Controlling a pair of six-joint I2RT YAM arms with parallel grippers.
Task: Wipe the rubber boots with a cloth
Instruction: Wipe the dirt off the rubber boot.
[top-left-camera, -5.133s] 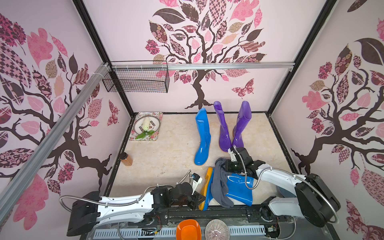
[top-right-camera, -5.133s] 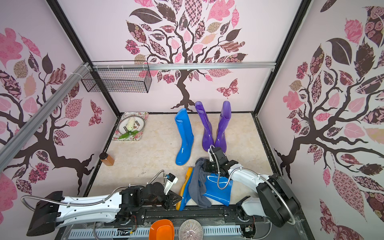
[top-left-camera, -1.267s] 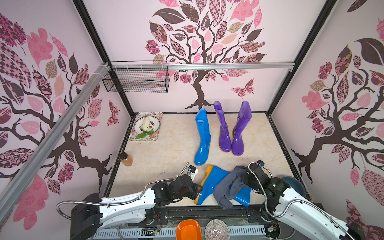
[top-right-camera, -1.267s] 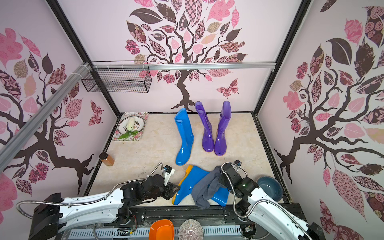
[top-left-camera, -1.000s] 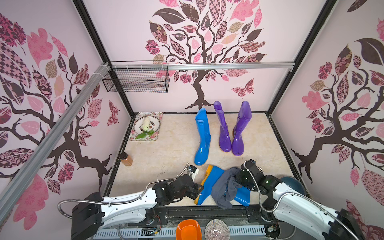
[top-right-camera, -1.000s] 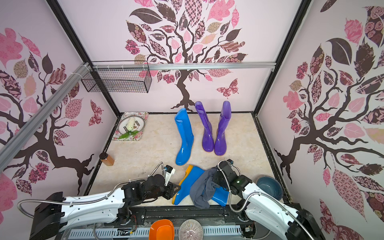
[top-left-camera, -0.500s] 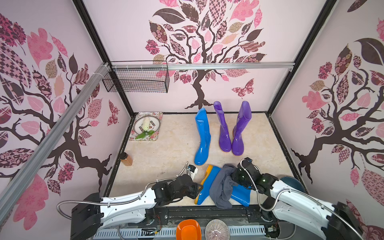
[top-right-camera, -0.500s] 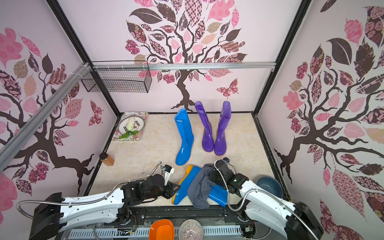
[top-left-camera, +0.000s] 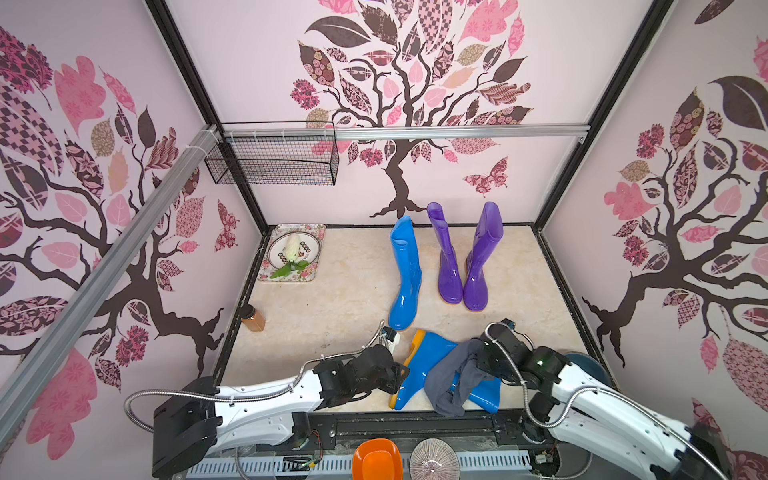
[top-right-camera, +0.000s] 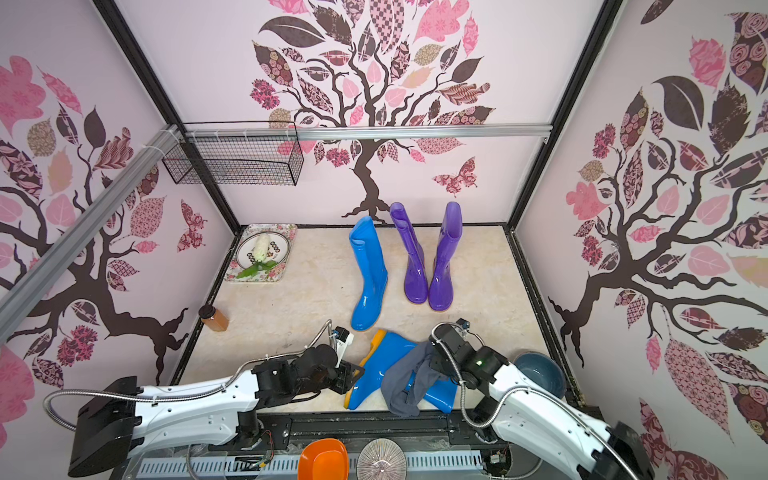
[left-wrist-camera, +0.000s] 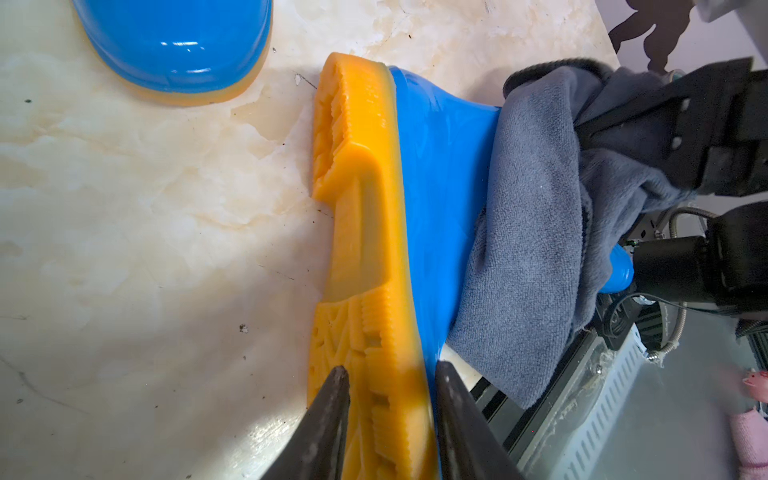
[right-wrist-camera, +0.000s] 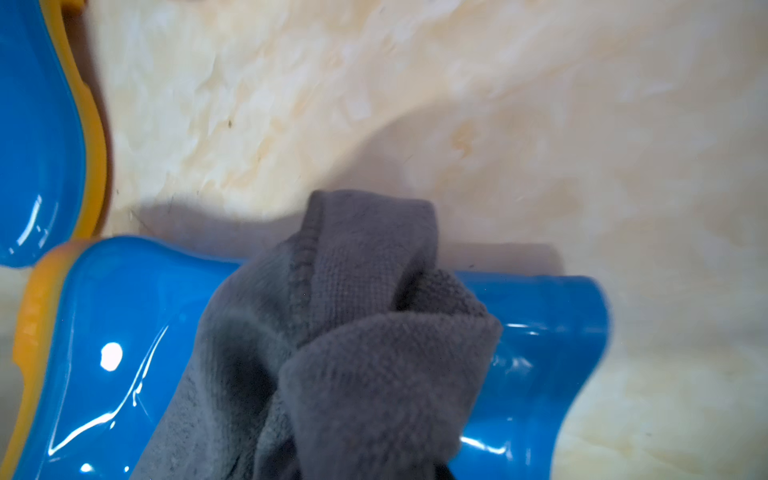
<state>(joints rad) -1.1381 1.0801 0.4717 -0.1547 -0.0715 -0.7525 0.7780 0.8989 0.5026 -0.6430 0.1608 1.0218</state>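
A bright blue rubber boot (top-left-camera: 417, 368) lies on its side near the front edge, orange-yellow sole (left-wrist-camera: 365, 249) facing left. My left gripper (left-wrist-camera: 390, 401) is shut on the toe end of that sole, one finger on each side. The dark grey cloth (top-left-camera: 451, 384) is draped over the boot's ankle and shaft (right-wrist-camera: 536, 316). My right gripper (top-left-camera: 484, 360) is shut on a bunched part of the cloth (right-wrist-camera: 374, 353), which hides its jaws. A second blue boot (top-left-camera: 405, 274) and two purple boots (top-left-camera: 448, 257) (top-left-camera: 481, 257) stand upright behind.
A floral tray (top-left-camera: 309, 232) with a plate sits at the back left and an amber jar (top-left-camera: 253, 319) by the left wall. A wire basket (top-left-camera: 274, 162) hangs high. A blue-grey bowl (top-right-camera: 540, 374) is at the right; an orange bowl (top-left-camera: 376, 461) and a ribbed plate (top-left-camera: 432, 460) are in front.
My right gripper has slid the cloth back and forth along the lying boot. The left gripper has kept its hold on the sole.
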